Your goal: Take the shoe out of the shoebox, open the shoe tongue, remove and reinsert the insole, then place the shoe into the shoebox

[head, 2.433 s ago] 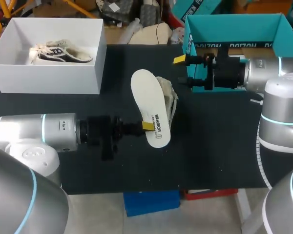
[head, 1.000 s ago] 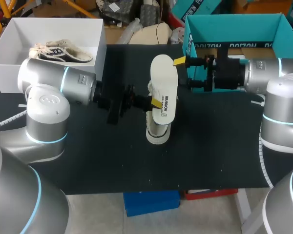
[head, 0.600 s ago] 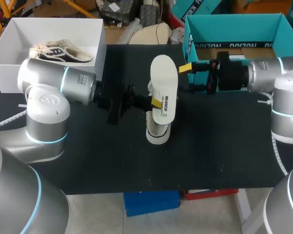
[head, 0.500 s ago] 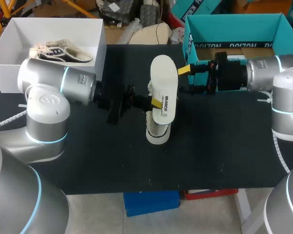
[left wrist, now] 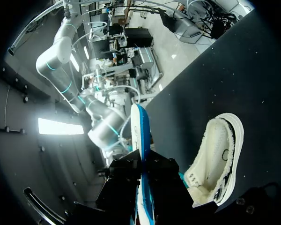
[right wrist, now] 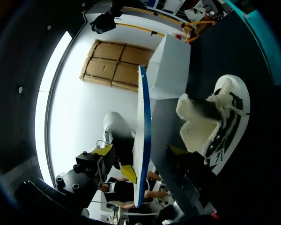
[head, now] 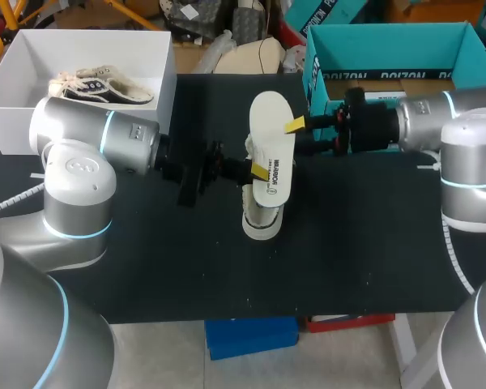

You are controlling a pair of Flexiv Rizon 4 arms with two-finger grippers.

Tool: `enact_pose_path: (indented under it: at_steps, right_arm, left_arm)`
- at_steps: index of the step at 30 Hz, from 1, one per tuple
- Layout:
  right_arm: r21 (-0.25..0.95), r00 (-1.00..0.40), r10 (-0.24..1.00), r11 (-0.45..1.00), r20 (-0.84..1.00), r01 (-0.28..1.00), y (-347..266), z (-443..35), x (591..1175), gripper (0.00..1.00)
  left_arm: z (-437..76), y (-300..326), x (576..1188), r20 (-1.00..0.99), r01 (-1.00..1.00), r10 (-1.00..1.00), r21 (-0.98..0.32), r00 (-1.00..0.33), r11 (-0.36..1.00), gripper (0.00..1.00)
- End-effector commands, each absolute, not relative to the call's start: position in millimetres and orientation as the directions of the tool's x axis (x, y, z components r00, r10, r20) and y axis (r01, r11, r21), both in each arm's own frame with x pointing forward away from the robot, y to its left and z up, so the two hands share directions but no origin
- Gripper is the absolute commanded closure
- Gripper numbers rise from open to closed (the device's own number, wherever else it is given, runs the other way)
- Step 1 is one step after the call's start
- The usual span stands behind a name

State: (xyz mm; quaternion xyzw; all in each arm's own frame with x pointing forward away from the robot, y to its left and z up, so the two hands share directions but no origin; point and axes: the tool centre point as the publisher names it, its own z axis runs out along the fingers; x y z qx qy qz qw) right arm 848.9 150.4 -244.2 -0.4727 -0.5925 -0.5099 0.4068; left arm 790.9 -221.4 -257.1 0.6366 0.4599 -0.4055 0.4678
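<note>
White across the shoe [head: 262,222], hiding most of it: insole [head: 273,136] pinched by left gripper [head: 261,172], straddled by spread right gripper [head: 298,138]. Bare toward front edge of table [head: 348,263].

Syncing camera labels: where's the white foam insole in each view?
Head view: white foam insole, mid-table, over the cream fleece-lined shoe.
Left wrist view: insole edge-on, beside the shoe.
Right wrist view: insole edge-on, beside the shoe.
Shared landmark: the shoe.

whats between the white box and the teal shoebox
Head view: the insole, held by the left gripper over the shoe, right gripper at its edge.
</note>
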Motion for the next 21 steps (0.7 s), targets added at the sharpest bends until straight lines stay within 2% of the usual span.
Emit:
enact_pose_path:
  at_steps: [1, 6, 8, 10, 18, 21]
  right_arm:
    - [0.219, -0.224, 0.159, 0.046, 0.962, 0.975, 162, -240, 852, 0.34]
    - [0.224, -0.230, 0.158, 0.053, 0.960, 0.973, 169, -239, 853, 0.37]
    - [0.225, -0.230, 0.156, 0.053, 0.960, 0.973, 171, -240, 853, 0.47]
    - [0.222, -0.227, 0.155, 0.050, 0.961, 0.974, 172, -243, 852, 0.53]
    - [0.206, -0.210, 0.150, 0.044, 0.966, 0.978, 174, -250, 848, 0.55]
    - [0.199, -0.204, 0.153, 0.044, 0.967, 0.979, 174, -251, 846, 0.59]
  left_arm:
    - [-257, -222, 791, -0.945, 0.965, 0.210, 0.223, 0.250, -0.140, 1.00]
    - [-257, -222, 791, -0.945, 0.965, 0.210, 0.223, 0.250, -0.140, 1.00]
    - [-257, -222, 791, -0.945, 0.965, 0.210, 0.223, 0.250, -0.140, 1.00]
    - [-257, -222, 791, -0.945, 0.965, 0.210, 0.223, 0.250, -0.140, 1.00]
    - [-257, -222, 791, -0.945, 0.965, 0.210, 0.223, 0.250, -0.140, 1.00]
    - [-257, -222, 791, -0.945, 0.965, 0.210, 0.223, 0.250, -0.140, 1.00]
